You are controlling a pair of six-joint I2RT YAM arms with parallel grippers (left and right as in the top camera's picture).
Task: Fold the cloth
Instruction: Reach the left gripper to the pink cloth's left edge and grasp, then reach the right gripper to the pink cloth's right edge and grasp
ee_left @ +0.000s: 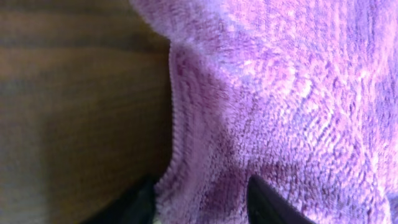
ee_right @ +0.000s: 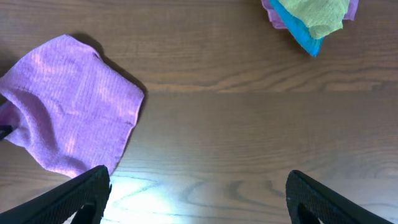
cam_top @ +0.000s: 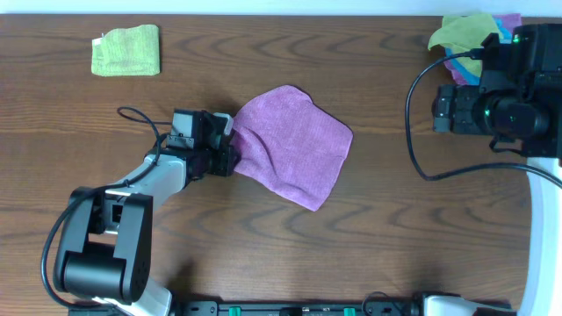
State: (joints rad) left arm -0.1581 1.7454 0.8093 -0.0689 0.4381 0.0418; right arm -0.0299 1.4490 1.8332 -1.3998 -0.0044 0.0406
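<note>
The left gripper (cam_top: 230, 145) is closing on the left edge of the cloth (cam_top: 294, 149); in the left wrist view its two dark fingers (ee_left: 134, 208) stand on either side of a fold of lilac pile, and the hemmed edge of the cloth (ee_left: 280, 93) curves up from between them; from the overhead camera the cloth looks drawn into a ridge at the grip, and the rest spreads away to the right as a rough, skewed square, lying on the brown wooden table (cam_top: 369, 237) a little left of its middle; whether the edge is clear of the wood cannot be told; the right gripper (ee_right: 198, 175) is wide open with nothing between its fingers (ee_right: 87, 193), hanging over bare table well to the right of the cloth (ee_right: 68, 106); near the far right corner, beside the right arm, lies a heap of cloths (cam_top: 465, 39) in yellow-green, blue and purple; a folded yellow-green cloth (cam_top: 127, 50) lies alone near the far left corner, well apart from the rest.
</note>
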